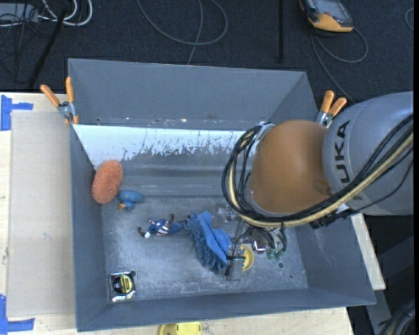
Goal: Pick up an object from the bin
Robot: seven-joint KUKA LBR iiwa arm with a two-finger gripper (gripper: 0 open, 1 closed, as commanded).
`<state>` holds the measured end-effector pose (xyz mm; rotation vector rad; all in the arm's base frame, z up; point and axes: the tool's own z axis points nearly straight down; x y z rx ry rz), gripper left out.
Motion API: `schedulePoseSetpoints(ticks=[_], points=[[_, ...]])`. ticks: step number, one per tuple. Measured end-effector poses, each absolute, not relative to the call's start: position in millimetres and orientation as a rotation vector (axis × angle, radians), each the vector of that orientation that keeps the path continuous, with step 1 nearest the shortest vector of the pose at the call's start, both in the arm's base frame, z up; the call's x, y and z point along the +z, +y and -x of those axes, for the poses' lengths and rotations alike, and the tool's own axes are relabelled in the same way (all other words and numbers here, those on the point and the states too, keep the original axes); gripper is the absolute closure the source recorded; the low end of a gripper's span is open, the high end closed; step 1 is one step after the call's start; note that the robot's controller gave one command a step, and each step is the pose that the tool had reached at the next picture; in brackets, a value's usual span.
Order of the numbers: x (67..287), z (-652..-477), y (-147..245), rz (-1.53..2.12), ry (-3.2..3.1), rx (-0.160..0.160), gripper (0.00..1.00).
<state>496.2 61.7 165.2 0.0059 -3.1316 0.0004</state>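
My gripper (233,262) is low in the bin's right half, under the arm's wrist, and most of it is hidden. It sits at the right edge of a blue fuzzy cloth-like thing (208,240) lying near the middle of the floor. A small yellow thing (247,258) lies right against the gripper on its right side. A little further right lies a small green piece (278,261). Left of the blue cloth lies a small blue, white and red toy figure (159,227).
An orange oval sponge (107,181) leans in the left back corner with a small blue thing (130,199) beside it. A black and yellow tape measure (122,284) lies at the front left. The arm covers the bin's right back part.
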Motion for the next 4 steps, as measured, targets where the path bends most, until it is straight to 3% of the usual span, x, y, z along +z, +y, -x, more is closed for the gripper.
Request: schedulePoseSetpoints(ticks=[1, 2, 3, 4], points=[[169, -498.1, 61, -0.003, -3.140, 0.000, 0.00], [124, -510.3, 51, 0.025, -3.147, -0.002, 0.00], [72, -516.9, 48, 0.173, -3.143, -0.001, 1.00], [72, -516.9, 48, 0.174, -3.143, -0.001, 1.00]])
